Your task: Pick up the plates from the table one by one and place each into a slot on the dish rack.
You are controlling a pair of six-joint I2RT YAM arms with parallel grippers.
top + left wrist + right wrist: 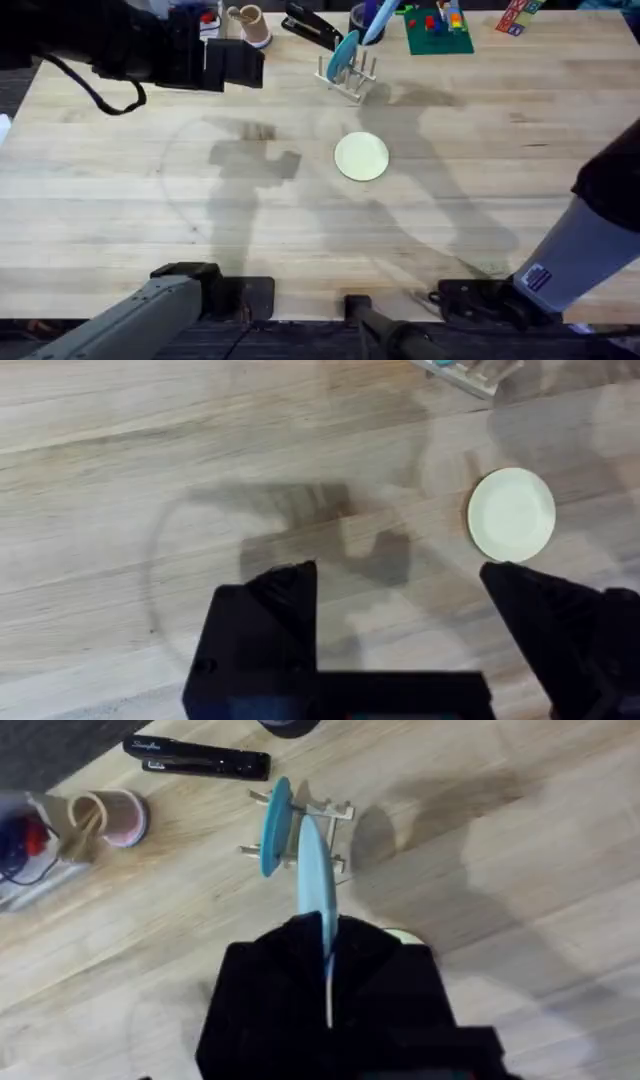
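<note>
Right gripper (pixel 328 970) clamped edge-on around light blue plate (pixel 316 885), just short of dish rack (pixel 348 72) at top centre of overhead view, teal plate (pixel 343 55) already slotted. Left gripper (pixel 400 575) spread open above bare table (pixel 120 200). Cream plate (pixel 361 157) flat mid-table. Black stapler (pixel 197 757), lettered Swingline, beside rack.
</note>
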